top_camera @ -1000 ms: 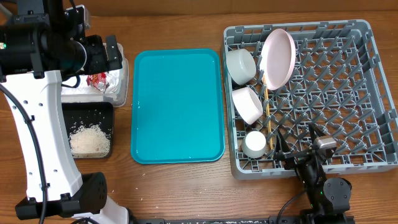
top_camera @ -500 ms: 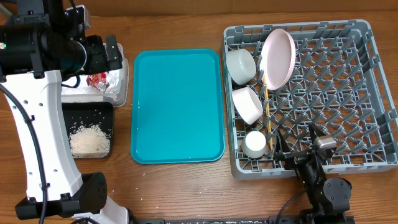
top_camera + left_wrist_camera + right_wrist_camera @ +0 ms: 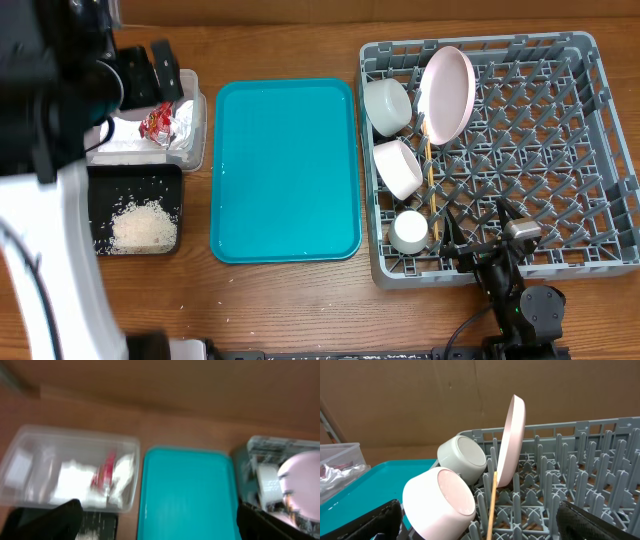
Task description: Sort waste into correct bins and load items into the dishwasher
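Your left gripper (image 3: 160, 522) and right gripper (image 3: 480, 522) both hang wide open, empty. Napkin (image 3: 183, 125) and red packet (image 3: 155, 125) sit in the clear tub (image 3: 200, 142) beside the teal tray (image 3: 285, 170), dishes (image 3: 447, 92) in the rack (image 3: 560, 150) on its other side. Lift the left arm straight, clearing the tub's rim.

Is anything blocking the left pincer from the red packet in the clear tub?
Nothing visible does. The left pincer hangs open above, and the red sauce packet lies uncovered with the napkin in the lidless clear tub.
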Action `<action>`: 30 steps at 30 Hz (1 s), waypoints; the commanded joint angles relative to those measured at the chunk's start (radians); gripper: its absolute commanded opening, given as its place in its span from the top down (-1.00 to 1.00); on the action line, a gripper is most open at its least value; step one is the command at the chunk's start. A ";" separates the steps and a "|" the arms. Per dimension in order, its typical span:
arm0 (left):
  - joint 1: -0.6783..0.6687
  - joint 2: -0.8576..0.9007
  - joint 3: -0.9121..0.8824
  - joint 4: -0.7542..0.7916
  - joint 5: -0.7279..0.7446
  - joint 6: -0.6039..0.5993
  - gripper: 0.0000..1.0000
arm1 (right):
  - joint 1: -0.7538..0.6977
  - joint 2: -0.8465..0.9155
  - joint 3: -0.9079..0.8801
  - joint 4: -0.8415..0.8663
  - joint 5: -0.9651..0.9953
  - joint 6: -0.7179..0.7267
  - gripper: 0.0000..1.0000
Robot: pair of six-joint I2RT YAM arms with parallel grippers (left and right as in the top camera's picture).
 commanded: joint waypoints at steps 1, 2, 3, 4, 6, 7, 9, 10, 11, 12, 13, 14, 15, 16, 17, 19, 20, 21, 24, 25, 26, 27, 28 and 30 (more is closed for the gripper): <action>-0.002 -0.214 -0.259 0.221 0.182 0.180 -1.00 | -0.005 -0.012 -0.010 0.005 0.008 0.004 -1.00; -0.002 -0.260 -0.327 0.276 0.209 0.214 -1.00 | -0.005 -0.012 -0.010 0.005 0.008 0.004 -1.00; -0.002 -0.311 -0.404 0.335 0.237 0.249 -1.00 | -0.005 -0.012 -0.010 0.005 0.008 0.004 -1.00; -0.002 -0.368 -0.488 0.394 0.257 0.284 -1.00 | -0.005 -0.012 -0.010 0.005 0.008 0.004 -1.00; -0.002 -0.468 -0.638 0.484 0.273 0.329 -0.99 | -0.005 -0.012 -0.010 0.005 0.008 0.004 -1.00; -0.002 -0.510 -0.704 0.518 0.274 0.342 -0.99 | -0.005 -0.012 -0.010 0.005 0.008 0.004 -1.00; -0.001 -0.611 -0.848 0.589 0.274 0.359 -1.00 | -0.005 -0.012 -0.010 0.005 0.008 0.004 -1.00; -0.001 -0.664 -0.922 0.626 0.273 0.363 -0.99 | -0.005 -0.012 -0.010 0.005 0.008 0.004 -1.00; -0.001 -0.711 -0.986 0.663 0.273 0.363 -1.00 | -0.005 -0.012 -0.010 0.005 0.008 0.004 -1.00; -0.001 -0.769 -1.066 0.711 0.274 0.363 -0.99 | -0.005 -0.012 -0.010 0.005 0.008 0.004 -1.00; -0.002 -0.813 -1.123 0.749 0.275 0.362 -1.00 | -0.005 -0.012 -0.010 0.005 0.008 0.004 -1.00; -0.002 -0.860 -1.186 0.790 0.278 0.361 -1.00 | -0.005 -0.012 -0.010 0.005 0.008 0.004 -1.00; -0.002 -0.900 -1.240 0.827 0.281 0.358 -1.00 | -0.005 -0.012 -0.010 0.005 0.008 0.004 -0.99; -0.002 -0.946 -1.304 0.870 0.286 0.358 -1.00 | -0.005 -0.012 -0.010 0.005 0.008 0.004 -1.00; -0.002 -0.988 -1.363 0.912 0.293 0.358 -1.00 | -0.005 -0.012 -0.010 0.005 0.008 0.004 -1.00; -0.002 -1.060 -1.469 0.990 0.302 0.358 -1.00 | -0.005 -0.012 -0.010 0.005 0.008 0.004 -1.00; -0.002 -1.090 -1.514 1.023 0.304 0.357 -1.00 | -0.005 -0.012 -0.010 0.005 0.008 0.004 -1.00; -0.003 -1.124 -1.565 1.063 0.307 0.358 -1.00 | -0.005 -0.012 -0.010 0.005 0.008 0.004 -1.00; -0.024 -1.209 -1.695 1.179 0.299 0.358 -1.00 | -0.005 -0.012 -0.010 0.005 0.008 0.004 -1.00; -0.033 -1.232 -1.728 1.210 0.296 0.359 -1.00 | -0.005 -0.012 -0.010 0.005 0.008 0.004 -1.00; -0.043 -1.259 -1.768 1.247 0.284 0.359 -1.00 | -0.005 -0.012 -0.010 0.005 0.009 0.004 -1.00; -0.053 -1.282 -1.802 1.276 0.271 0.358 -1.00 | -0.005 -0.012 -0.010 0.005 0.008 0.004 -1.00; -0.061 -1.301 -1.828 1.294 0.264 0.359 -1.00 | -0.005 -0.012 -0.010 0.005 0.008 0.004 -1.00; -0.075 -1.344 -1.884 1.330 0.245 0.358 -1.00 | -0.005 -0.012 -0.010 0.005 0.008 0.004 -1.00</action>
